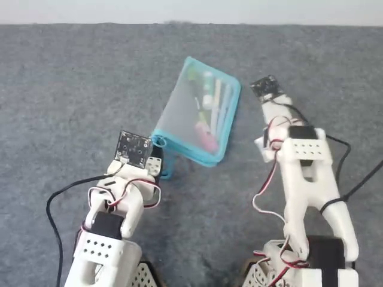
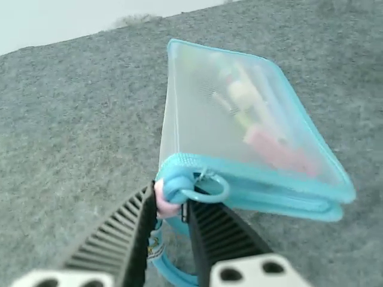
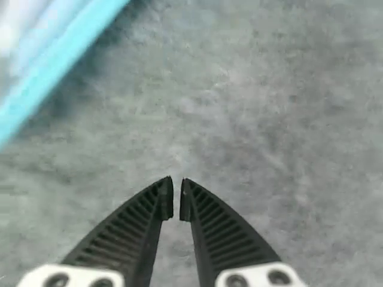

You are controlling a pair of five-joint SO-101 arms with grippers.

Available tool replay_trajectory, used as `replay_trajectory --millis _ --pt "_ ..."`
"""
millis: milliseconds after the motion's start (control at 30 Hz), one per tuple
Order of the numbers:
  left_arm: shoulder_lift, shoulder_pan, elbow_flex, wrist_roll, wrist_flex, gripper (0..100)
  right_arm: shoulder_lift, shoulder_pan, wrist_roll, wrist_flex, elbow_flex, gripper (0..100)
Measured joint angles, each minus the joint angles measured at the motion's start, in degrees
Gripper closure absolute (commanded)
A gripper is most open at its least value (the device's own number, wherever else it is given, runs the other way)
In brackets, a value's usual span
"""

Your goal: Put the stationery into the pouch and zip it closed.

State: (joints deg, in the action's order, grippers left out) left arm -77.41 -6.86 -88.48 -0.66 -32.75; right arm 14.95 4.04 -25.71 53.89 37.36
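A translucent pouch point(image 1: 191, 116) with cyan trim lies tilted on the grey carpet, one end raised. Inside it are several pieces of stationery point(image 1: 208, 113), among them a pink one point(image 2: 272, 149) and pale pens point(image 2: 242, 95). My left gripper point(image 2: 169, 203) is shut on the pouch's near corner point(image 1: 160, 143), where a pink bit shows between the fingers just behind the cyan zip ring point(image 2: 206, 190). My right gripper point(image 3: 176, 200) is shut on nothing and hovers low over bare carpet, to the right of the pouch's cyan edge point(image 3: 54, 57). The right arm point(image 1: 302, 152) stretches past the pouch's right side.
Grey carpet point(image 1: 72, 89) covers the whole table, with open room to the left of and behind the pouch. Black and red cables point(image 1: 57, 206) trail beside both arm bases near the front edge.
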Motion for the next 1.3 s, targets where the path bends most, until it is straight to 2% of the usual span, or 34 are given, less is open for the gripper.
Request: replay_trajectory --millis 233,433,567,767,1000,1300 --pt "0.0 -1.2 0.0 0.0 0.0 99 16.4 14.7 0.6 3.2 6.9 97.6" --pt "0.0 -1.2 0.0 0.0 0.0 99 35.8 22.9 0.7 -4.8 24.4 76.2" --pt "0.0 -1.2 0.0 0.0 0.0 99 40.3 25.6 0.8 -10.5 32.1 73.5" --pt "0.0 -1.2 0.0 0.0 0.0 99 37.5 31.6 0.7 -17.8 34.2 73.5" --pt "0.0 -1.2 0.0 0.0 0.0 99 23.5 31.7 0.8 -26.5 33.0 73.5" --pt "0.0 -1.4 0.0 0.0 -0.1 99 1.7 26.6 0.7 -31.4 19.4 74.6"
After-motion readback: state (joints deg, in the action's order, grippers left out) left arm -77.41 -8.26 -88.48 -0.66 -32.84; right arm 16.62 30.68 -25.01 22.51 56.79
